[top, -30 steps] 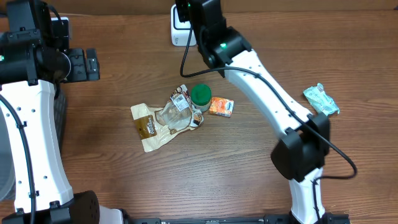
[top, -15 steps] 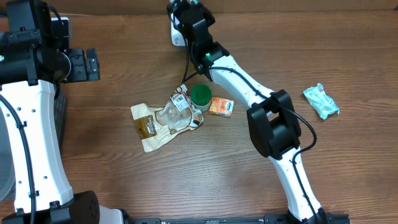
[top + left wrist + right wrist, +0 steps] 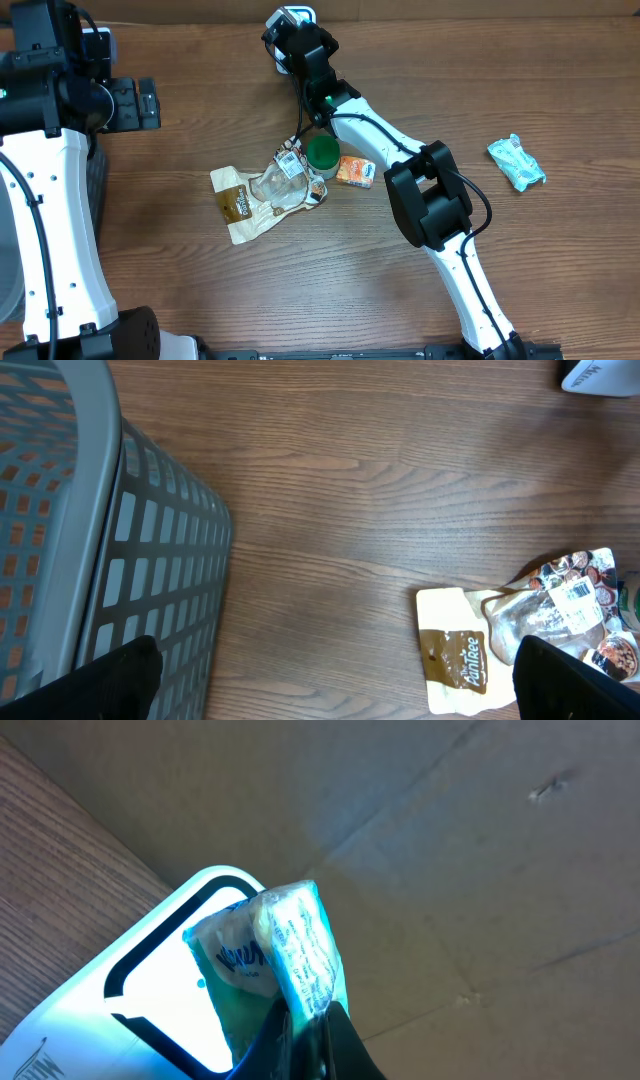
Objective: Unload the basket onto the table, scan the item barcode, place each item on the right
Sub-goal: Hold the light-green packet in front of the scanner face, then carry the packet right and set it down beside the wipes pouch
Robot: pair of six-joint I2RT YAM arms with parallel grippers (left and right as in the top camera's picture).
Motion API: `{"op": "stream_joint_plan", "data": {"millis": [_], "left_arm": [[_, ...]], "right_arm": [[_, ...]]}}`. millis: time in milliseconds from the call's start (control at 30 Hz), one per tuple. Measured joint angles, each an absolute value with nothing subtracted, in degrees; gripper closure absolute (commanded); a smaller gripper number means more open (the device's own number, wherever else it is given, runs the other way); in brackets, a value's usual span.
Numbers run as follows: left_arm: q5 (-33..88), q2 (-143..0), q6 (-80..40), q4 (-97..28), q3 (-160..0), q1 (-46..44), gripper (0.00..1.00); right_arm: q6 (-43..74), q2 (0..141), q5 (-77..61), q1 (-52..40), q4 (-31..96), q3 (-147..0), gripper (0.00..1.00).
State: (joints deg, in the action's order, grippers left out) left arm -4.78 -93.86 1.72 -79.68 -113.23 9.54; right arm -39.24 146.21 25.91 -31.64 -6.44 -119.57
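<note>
My right gripper (image 3: 308, 1016) is shut on a teal and white packet (image 3: 290, 945), pinching its lower edge. In the right wrist view the packet stands upright right in front of the lit window of the white scanner (image 3: 150, 990). From overhead, the right gripper (image 3: 288, 30) sits over the scanner (image 3: 284, 66) at the table's back edge, and the held packet is hidden under it. At the far left my left gripper (image 3: 148, 103) hangs open with nothing in it; its dark fingertips (image 3: 120, 680) frame bare wood.
A brown and white pouch (image 3: 240, 200), a green-lidded jar (image 3: 322, 152) and an orange packet (image 3: 355, 171) lie mid-table. Another teal packet (image 3: 516, 163) lies at the right. A grey slatted basket (image 3: 100, 540) stands at the left. A cardboard wall rises behind the scanner.
My right arm has moved down, bringing the held packet closer over the scanner. The left arm has not moved.
</note>
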Motion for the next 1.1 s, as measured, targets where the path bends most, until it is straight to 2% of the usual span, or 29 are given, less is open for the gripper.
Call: {"op": "stream_joint_plan", "data": {"millis": [333, 500, 700, 867, 1000, 1100], "left_arm": [[-4.8, -93.9, 1.7, -79.7, -113.2, 9.5, 0.00], [-4.8, -93.9, 1.7, -79.7, -113.2, 9.5, 0.01], [-4.8, -93.9, 1.7, -79.7, -113.2, 9.5, 0.00], [-4.8, -93.9, 1.7, -79.7, -113.2, 9.5, 0.01], [-4.8, -93.9, 1.7, -79.7, -113.2, 9.5, 0.00], [-4.8, -93.9, 1.7, -79.7, -113.2, 9.5, 0.00]], "right_arm": [[-38.4, 146.2, 27.0, -31.9, -5.9, -119.6, 0.96], [-33.1, 145.5, 27.4, -32.7, 1.1, -119.5, 0.96], [-19.4, 137.0, 24.8, -33.6, 18.9, -119.1, 0.96], [-3.4, 122.1, 17.8, -33.0, 37.0, -119.0, 0.96], [8.4, 109.4, 12.6, -28.7, 55.0, -119.8, 0.96], [12.7, 106.5, 11.0, -24.9, 63.5, -120.7, 0.96]]}}
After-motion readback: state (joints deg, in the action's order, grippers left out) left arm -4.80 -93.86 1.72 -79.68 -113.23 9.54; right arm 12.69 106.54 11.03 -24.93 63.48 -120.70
